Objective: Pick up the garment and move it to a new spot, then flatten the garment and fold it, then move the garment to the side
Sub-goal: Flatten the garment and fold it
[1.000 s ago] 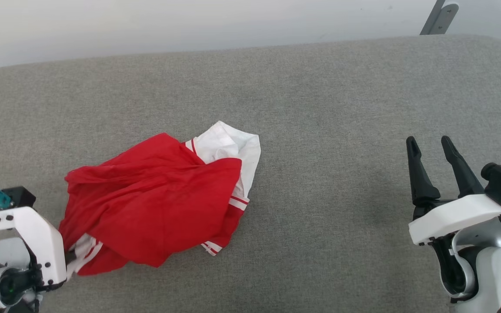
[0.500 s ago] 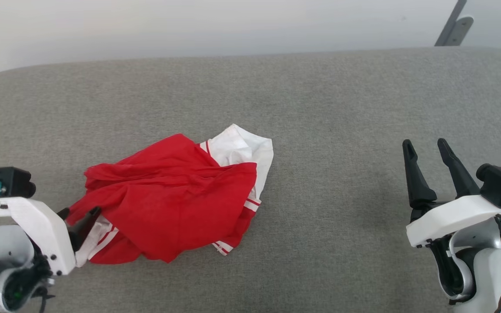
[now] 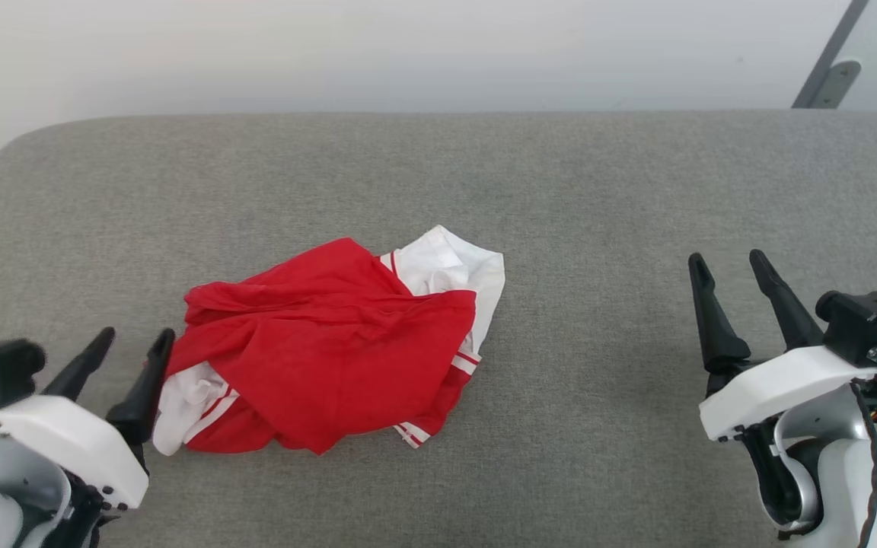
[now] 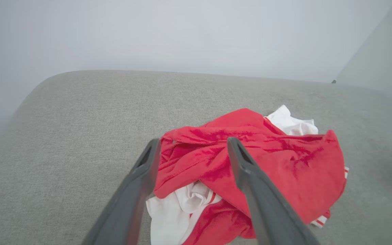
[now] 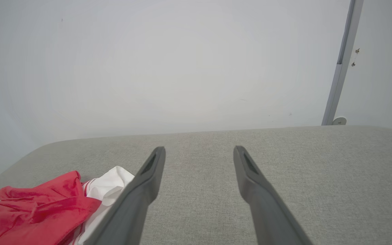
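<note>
The garment (image 3: 332,350), a red T-shirt with white sleeves, lies crumpled in a heap on the grey cushion (image 3: 560,190), left of centre. My left gripper (image 3: 135,339) stands open at the lower left, its fingertips just off the heap's left edge with nothing between them. In the left wrist view the garment (image 4: 267,156) lies in front of and under the open left gripper (image 4: 194,143). My right gripper (image 3: 724,259) is open at the lower right, well away from the cloth. The right wrist view has the garment (image 5: 39,207) at its lower left, beside the open right gripper (image 5: 199,149).
The cushion's rounded left end (image 3: 4,152) and far edge meet a pale wall (image 3: 408,53). A grey metal post (image 3: 827,68) stands behind the right end. Bare grey cushion stretches between the heap and the right gripper.
My left gripper has let go of the garment's lower left edge, opened and drawn back from it. The camera has shifted, so the whole scene sits further right and lower. The right gripper stays open.
</note>
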Controlling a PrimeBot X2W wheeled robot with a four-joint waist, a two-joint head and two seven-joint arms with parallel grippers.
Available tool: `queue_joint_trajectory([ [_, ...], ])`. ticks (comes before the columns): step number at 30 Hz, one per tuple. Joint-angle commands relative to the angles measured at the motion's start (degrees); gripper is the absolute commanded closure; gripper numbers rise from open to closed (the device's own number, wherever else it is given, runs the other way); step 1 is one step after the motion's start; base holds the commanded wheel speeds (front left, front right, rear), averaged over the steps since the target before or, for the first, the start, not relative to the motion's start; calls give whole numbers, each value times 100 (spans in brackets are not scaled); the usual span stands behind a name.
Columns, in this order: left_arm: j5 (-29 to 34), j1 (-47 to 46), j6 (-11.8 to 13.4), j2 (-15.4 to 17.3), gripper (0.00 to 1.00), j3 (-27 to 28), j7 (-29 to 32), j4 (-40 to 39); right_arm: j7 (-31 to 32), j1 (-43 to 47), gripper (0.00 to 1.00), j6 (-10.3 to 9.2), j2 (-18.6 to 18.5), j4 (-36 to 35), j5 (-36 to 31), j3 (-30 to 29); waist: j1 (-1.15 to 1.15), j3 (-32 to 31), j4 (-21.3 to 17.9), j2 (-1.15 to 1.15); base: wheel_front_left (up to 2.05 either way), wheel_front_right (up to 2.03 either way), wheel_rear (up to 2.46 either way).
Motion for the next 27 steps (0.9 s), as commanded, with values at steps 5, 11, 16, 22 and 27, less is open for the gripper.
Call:
queue_joint_trajectory([
  [5, 299, 368, 38, -171, 0, 135, -867, -66, 42, 91, 0, 0, -2, -32, -47, 15, 0, -92, 110, 0, 0, 0, 0],
  [11, 492, 698, 64, -375, 0, 236, -1463, -26, 58, 168, 0, 0, -2, -5, -42, 48, 0, -203, 189, 0, 0, 0, 0],
  [16, 804, 996, 4, -692, 0, 540, -1642, -40, 71, 216, 0, 0, -3, 45, -21, 102, 0, -307, 292, 0, 0, 0, 0],
  [22, 1279, 1357, -203, -1268, 0, 1159, -1653, -147, 235, 218, 0, 0, -2, 152, 30, 196, 0, -374, 466, 0, 0, 0, 0],
  [27, 1729, 1538, -493, -1723, 0, 1516, -1651, -123, 621, -16, 0, 0, -47, 356, -76, 276, 0, -376, 716, 0, 0, 0, 0],
])
